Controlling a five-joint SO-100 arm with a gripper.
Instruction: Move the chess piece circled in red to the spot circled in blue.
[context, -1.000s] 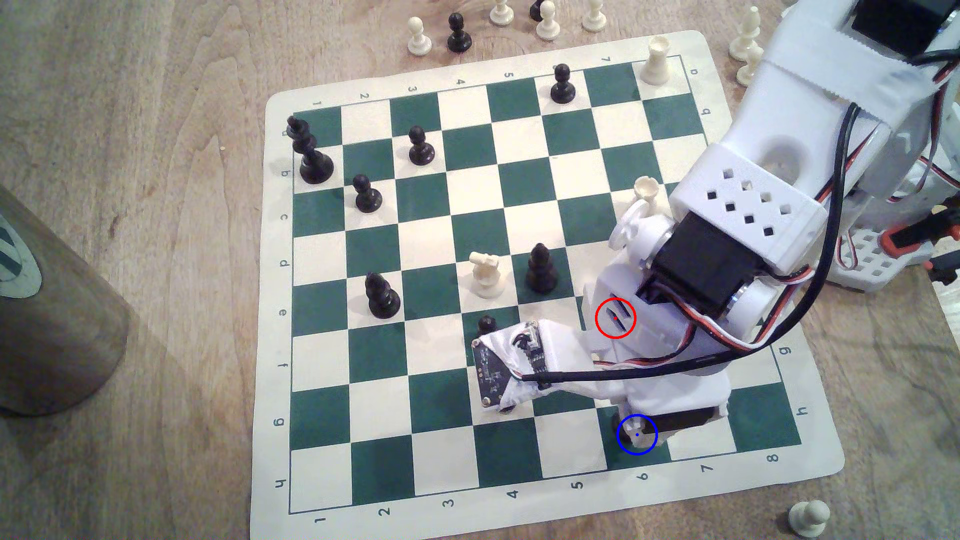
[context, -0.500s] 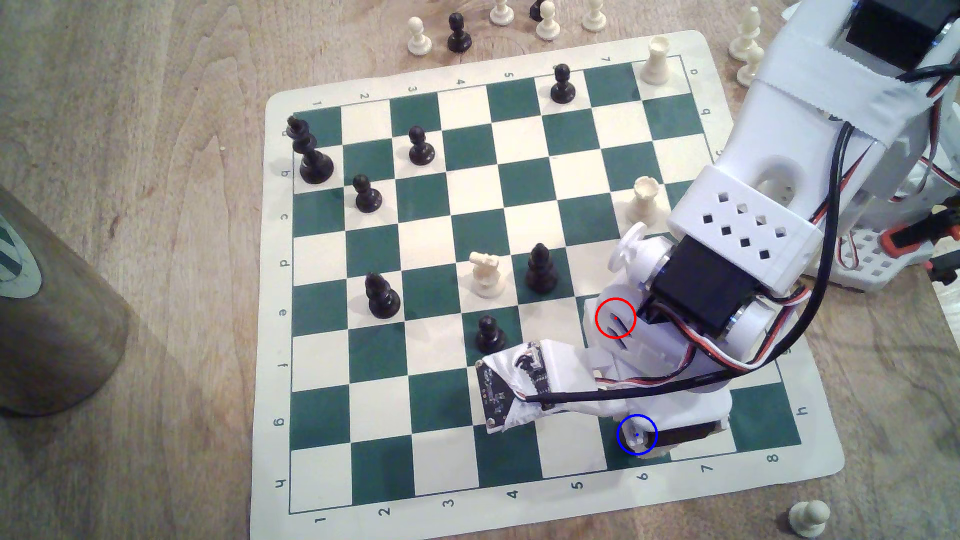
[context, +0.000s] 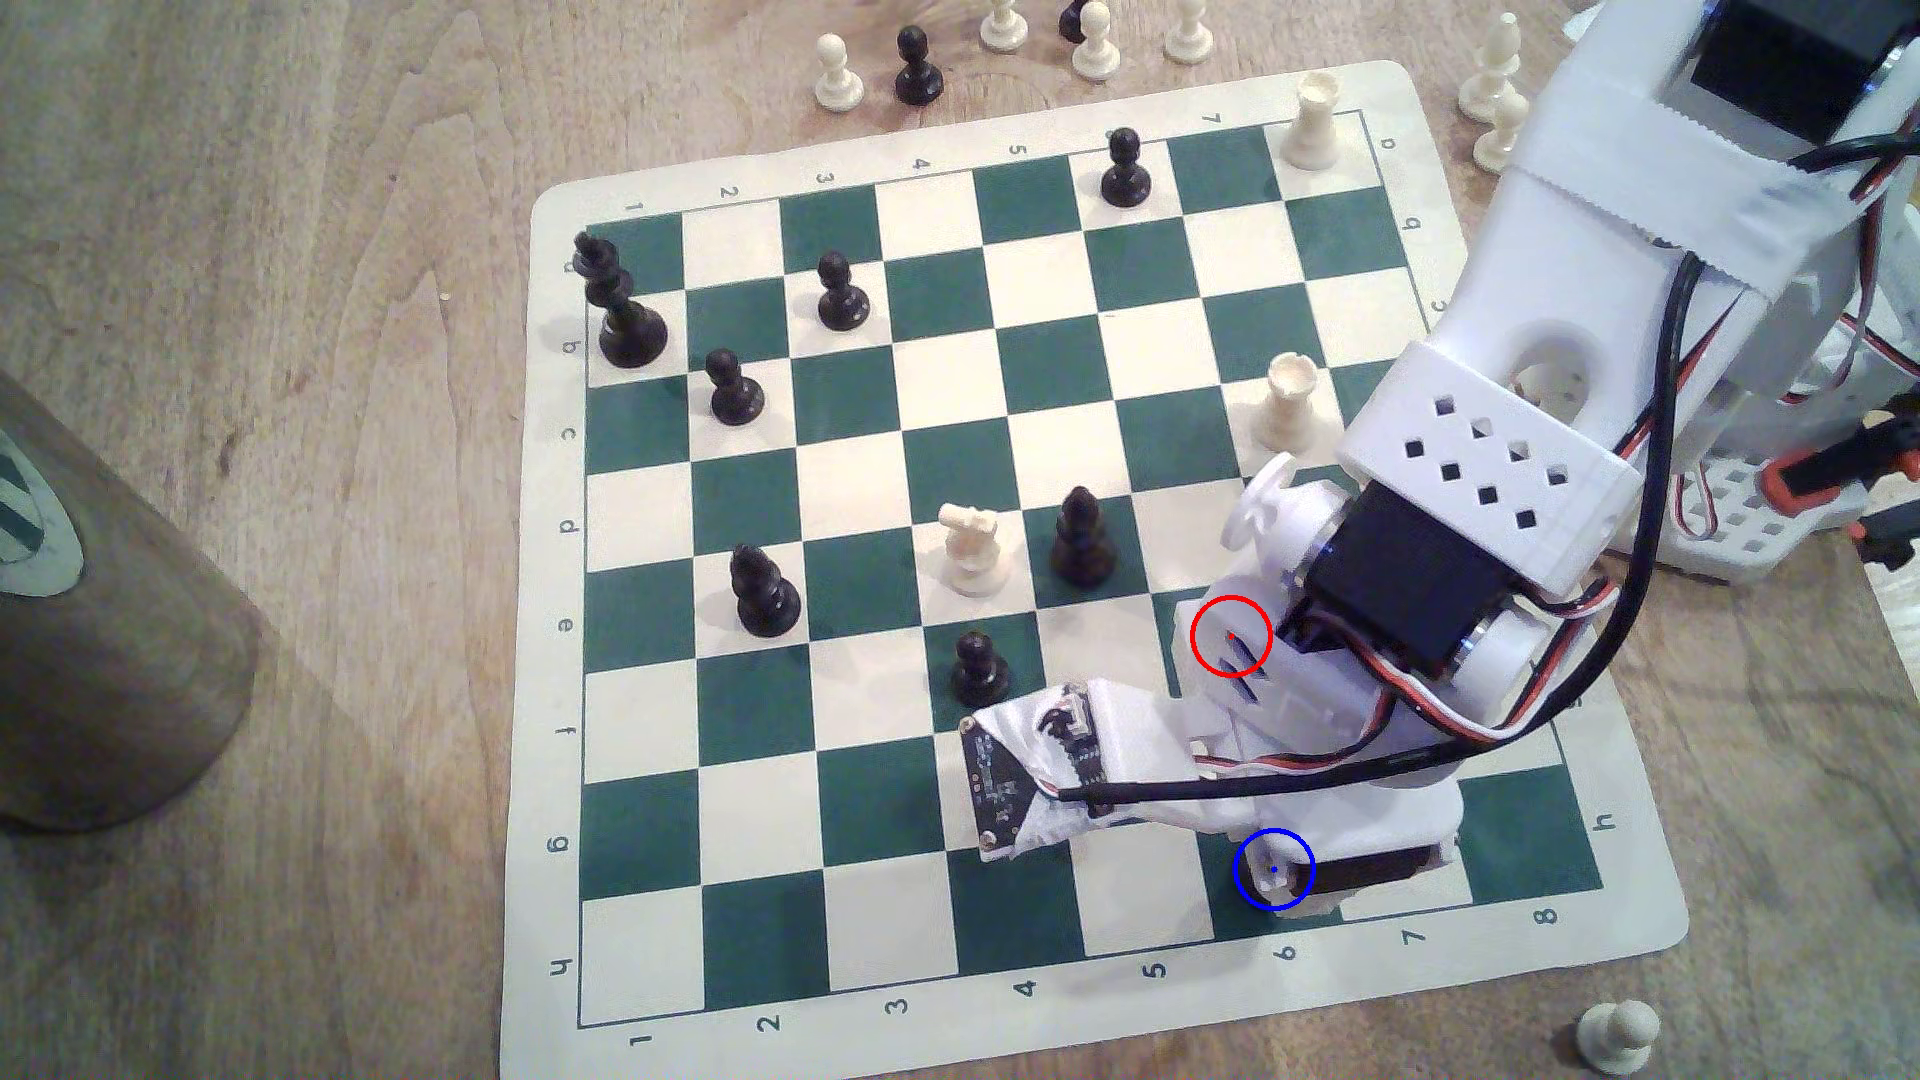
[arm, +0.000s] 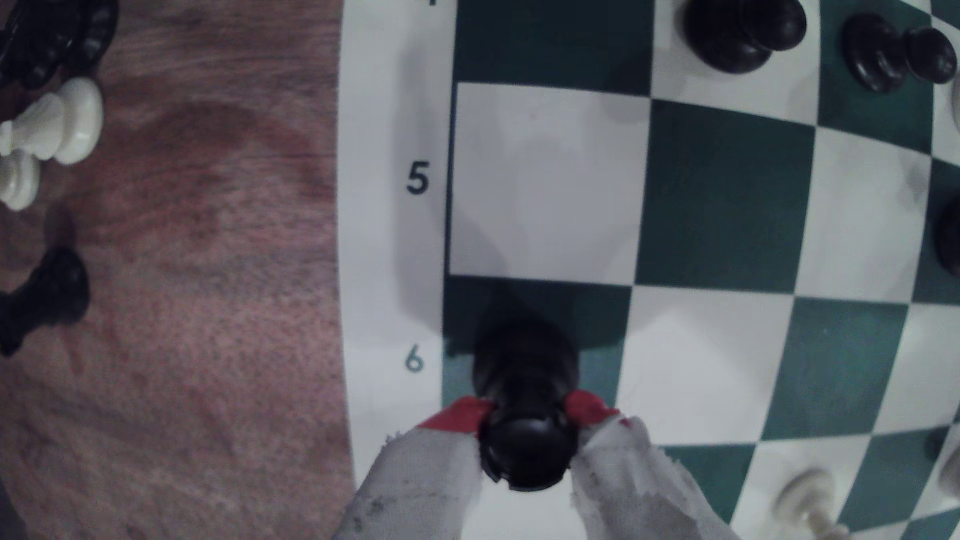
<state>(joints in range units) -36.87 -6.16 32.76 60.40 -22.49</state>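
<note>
At the near edge of the chessboard, in the exterior view, the white arm leaned down over the board's lower right part, its wrist covering the red ring. The blue-ringed square lay under the cloth-wrapped tip, by the numeral 6, and only a sliver of its green showed. A black pawn stood just beside the wrist camera board on the exterior view's left, and a white rook stood near the arm's perforated housing.

In the wrist view, the gripper had its red-tipped, cloth-bound fingers closed against both sides of the black rook, pinching it below its hollow, ring-like crown. The rook's base sat over the dark green square beside the printed 6; whether it touched the board I could not tell. Black pawns stood well apart on far squares
</note>
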